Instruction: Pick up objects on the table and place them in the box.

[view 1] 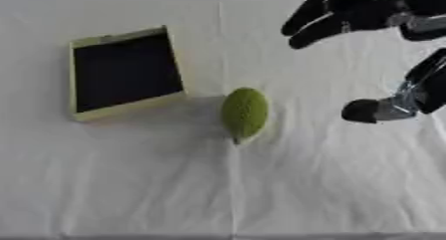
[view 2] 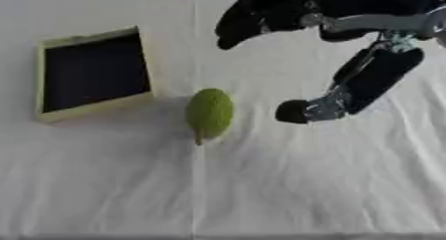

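White cloth over table (view 1: 131, 184); green fruit (view 1: 245, 112) lies just right of box (view 1: 83, 115), apart from it; box looks empty. R hand (view 2: 348, 20) above-right of fruit, fingers spread, holding nothing. Advice: come down straight over fruit, close across its narrow width.

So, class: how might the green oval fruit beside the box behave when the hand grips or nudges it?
The green oval fruit looks rounded, so it would probably roll sideways. Its bumpy skin likely resists slipping. It appears stiff, not floppy.
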Tool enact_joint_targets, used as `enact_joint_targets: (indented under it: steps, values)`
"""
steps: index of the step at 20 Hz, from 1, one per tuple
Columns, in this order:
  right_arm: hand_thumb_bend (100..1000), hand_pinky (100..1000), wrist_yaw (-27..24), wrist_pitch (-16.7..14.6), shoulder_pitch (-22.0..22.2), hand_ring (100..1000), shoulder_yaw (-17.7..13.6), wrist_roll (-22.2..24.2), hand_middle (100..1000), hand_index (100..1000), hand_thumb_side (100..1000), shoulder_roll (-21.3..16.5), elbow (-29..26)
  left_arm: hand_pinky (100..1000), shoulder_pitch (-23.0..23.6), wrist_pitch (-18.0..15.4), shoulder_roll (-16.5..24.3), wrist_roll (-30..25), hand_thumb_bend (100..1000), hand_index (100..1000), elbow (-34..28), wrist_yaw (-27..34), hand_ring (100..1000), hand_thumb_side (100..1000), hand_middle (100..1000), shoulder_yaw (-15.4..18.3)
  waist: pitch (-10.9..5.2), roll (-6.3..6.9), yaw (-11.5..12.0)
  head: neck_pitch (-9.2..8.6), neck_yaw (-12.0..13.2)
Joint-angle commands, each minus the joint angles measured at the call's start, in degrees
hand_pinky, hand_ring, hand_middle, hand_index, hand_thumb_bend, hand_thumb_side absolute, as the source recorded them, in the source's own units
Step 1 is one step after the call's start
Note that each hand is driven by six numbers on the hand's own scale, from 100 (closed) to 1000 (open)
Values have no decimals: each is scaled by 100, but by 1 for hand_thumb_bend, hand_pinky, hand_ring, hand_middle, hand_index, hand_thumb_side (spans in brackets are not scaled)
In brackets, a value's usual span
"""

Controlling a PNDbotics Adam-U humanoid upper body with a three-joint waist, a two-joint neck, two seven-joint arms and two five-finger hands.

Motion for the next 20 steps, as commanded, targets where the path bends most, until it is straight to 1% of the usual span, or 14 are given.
enact_joint_targets:
  steps: [1,4,7,8,11,12,15,20]
  values:
    - [394,819,49,76,-178,867,92,282,852,942,351,166,216,746,-44,2,97,-23,166,712,-86,47,787,562,617,-5,-113,17,8,-22,-21]
    - [404,821,86,66,-284,868,126,529,852,941,341,361,434,746,-45,2,91,-34,166,712,-86,49,787,562,617,-10,-111,24,7,-12,-28]
    - [404,821,66,30,-319,868,117,620,852,941,341,408,518,746,-44,1,90,-37,166,712,-86,49,787,562,617,-8,-111,26,4,-10,-26]
    - [462,826,82,43,-318,877,116,651,857,952,290,444,560,746,-51,1,84,-39,164,711,-86,53,788,564,616,-13,-102,29,24,-10,-45]
    - [480,826,276,176,-411,877,157,857,859,952,280,748,891,746,-69,3,68,-49,164,711,-86,66,788,564,616,-27,-87,33,61,-11,-74]
    - [484,827,357,170,-447,878,167,913,860,952,278,834,1013,746,-70,3,66,-51,163,711,-86,69,788,565,616,-28,-84,35,65,-13,-76]
    - [490,833,606,77,-487,886,237,986,874,955,277,1029,1318,746,-78,5,59,-55,160,711,-86,75,789,568,616,-33,-61,37,88,-25,-93]
    - [475,840,937,-143,-527,900,337,1010,887,957,272,1388,1872,746,-107,10,38,-73,157,711,-86,90,790,572,616,-49,-23,51,122,-50,-132]
